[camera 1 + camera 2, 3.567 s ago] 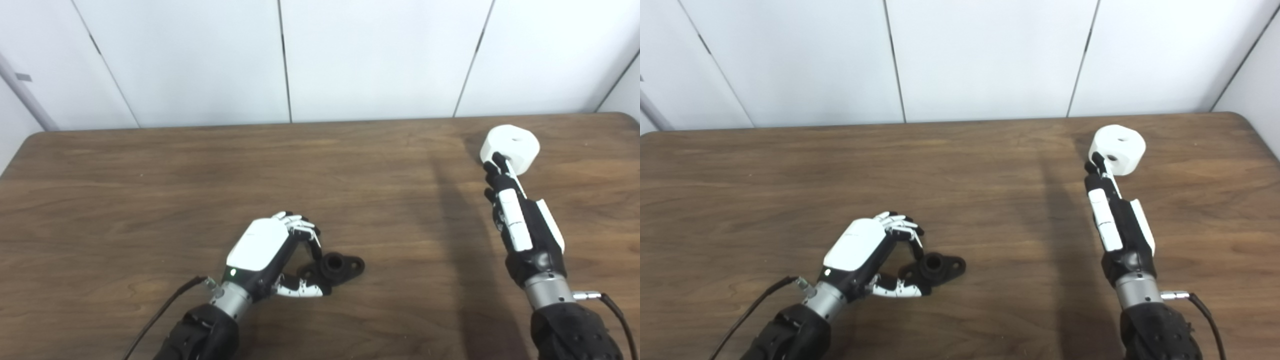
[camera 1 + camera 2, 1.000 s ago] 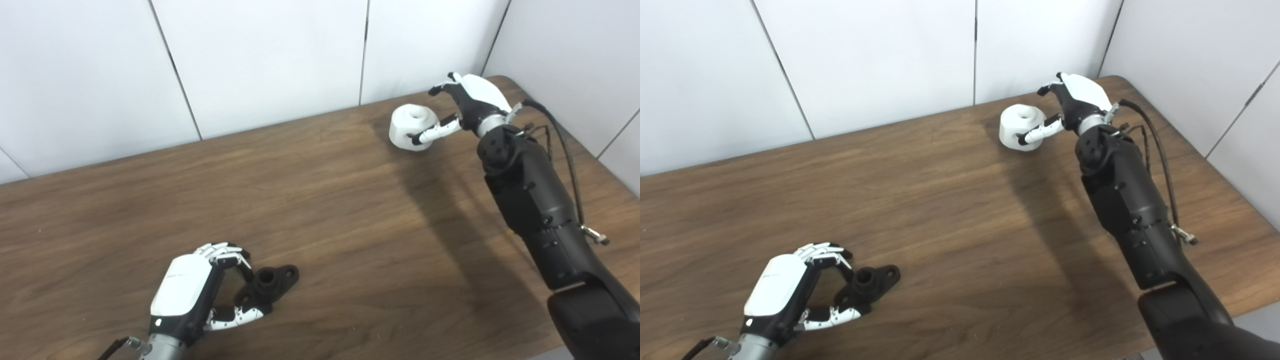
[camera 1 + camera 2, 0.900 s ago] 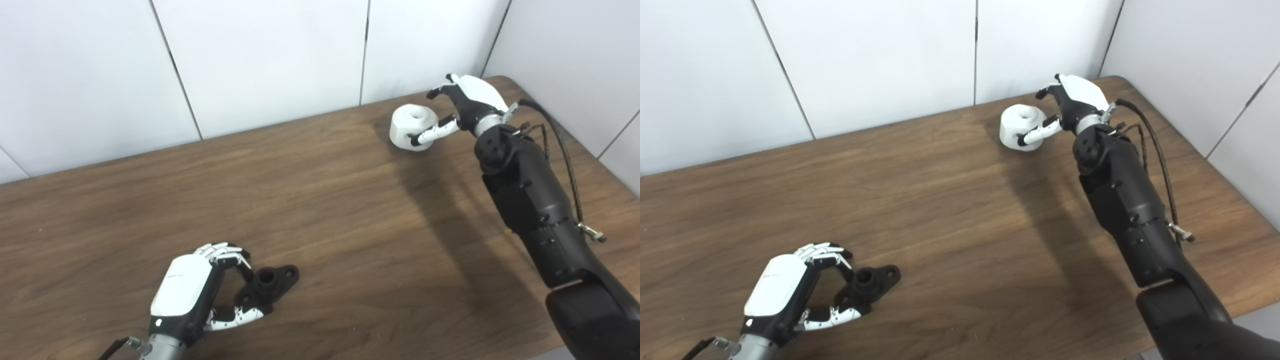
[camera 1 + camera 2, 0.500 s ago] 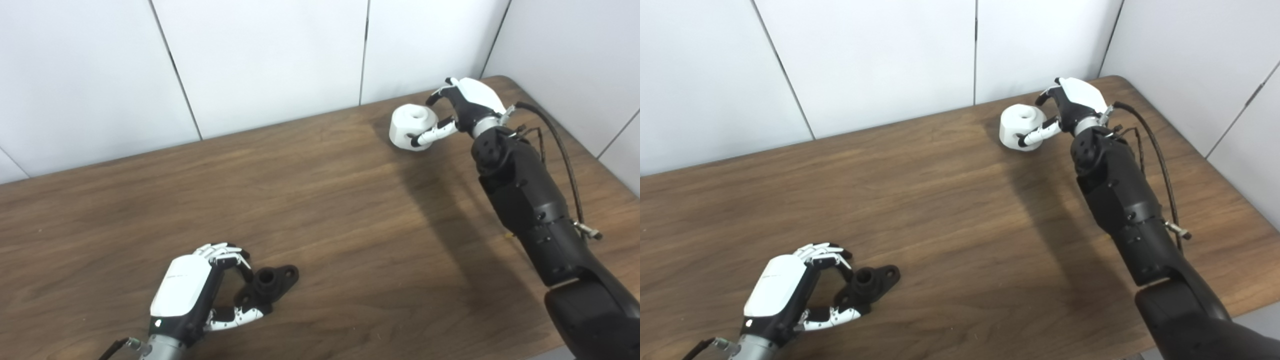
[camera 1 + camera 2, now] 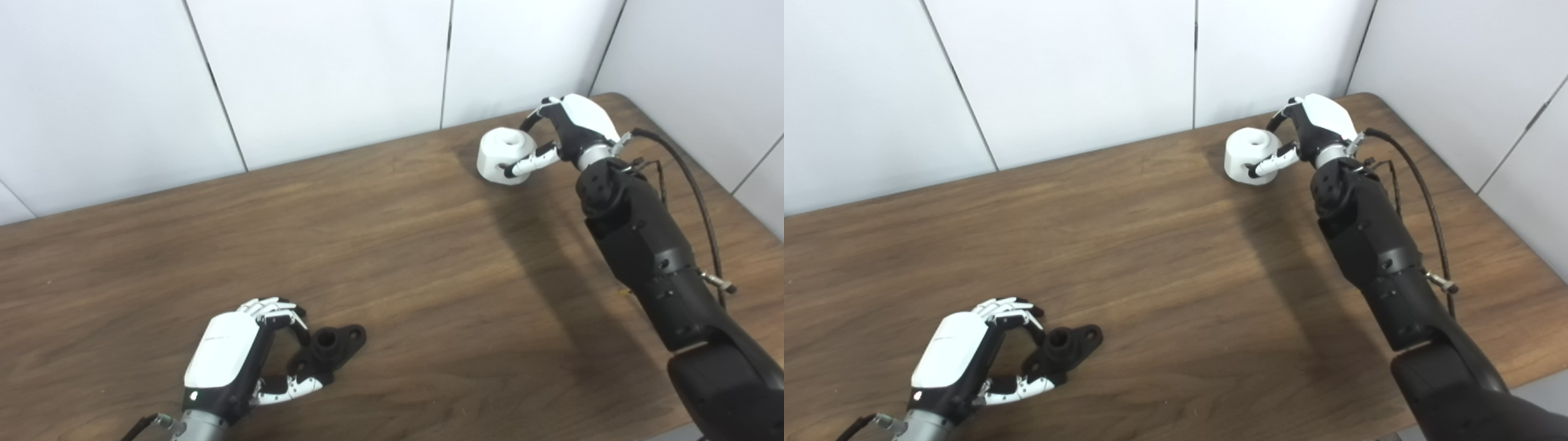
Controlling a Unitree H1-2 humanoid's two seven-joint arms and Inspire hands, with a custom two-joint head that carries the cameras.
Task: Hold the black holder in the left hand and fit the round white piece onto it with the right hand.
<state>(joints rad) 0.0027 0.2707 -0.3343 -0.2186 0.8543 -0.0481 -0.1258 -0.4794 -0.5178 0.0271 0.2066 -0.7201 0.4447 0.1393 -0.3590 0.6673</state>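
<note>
Bright even light, soft arm shadow on table (image 5: pixel 380 202), sharp focus, no glare

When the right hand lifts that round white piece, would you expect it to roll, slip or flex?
The white piece looks like a thick, rigid block, so it probably won't flex. It sits flat on the table, so rolling seems unlikely unless tipped on edge. Its smooth curved side may slip between thumb and fingers of the right hand.

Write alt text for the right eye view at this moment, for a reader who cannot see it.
At the far right of a wooden table, the right robot hand curls its fingers and thumb around a round white piece resting on the surface. At the near left, the left robot hand grips a black holder lying on the table.
</note>
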